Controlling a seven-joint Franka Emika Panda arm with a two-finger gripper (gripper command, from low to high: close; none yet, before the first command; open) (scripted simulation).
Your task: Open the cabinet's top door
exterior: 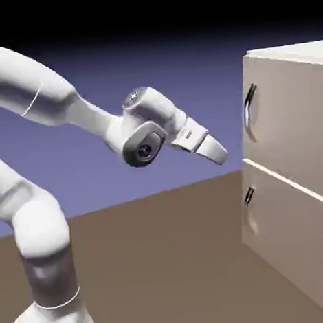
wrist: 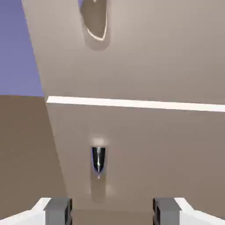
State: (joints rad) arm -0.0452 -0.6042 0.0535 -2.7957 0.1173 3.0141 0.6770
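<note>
The top door is seen shut, flush with the front of the beige cabinet, which stands on the brown table at the exterior view's right. A curved dark-and-silver bar handle is mounted upright near the door's left edge, with a soft shadow beside it. In the hand view only the lower end of this handle is shown, at the top of the picture. A pale seam is drawn across the cabinet's front between the top door and the lower door. The lower door is likewise closed, and a shorter dark handle is fixed near its upper left corner; in the hand view this short handle lies below the seam, roughly midway between the two fingertips. With both doors shut, nothing of the cabinet's inside can be seen.

The gripper is held in the air well apart from the cabinet, pointed toward it and tilted slightly downward, at a height between the two handles. Its jaws are parted wide, and nothing is held between the grey fingertips, which are shown at the bottom edge of the hand view with only the cabinet's front between them. The white arm is folded back from the exterior view's lower left, against the blue-violet backdrop.
</note>
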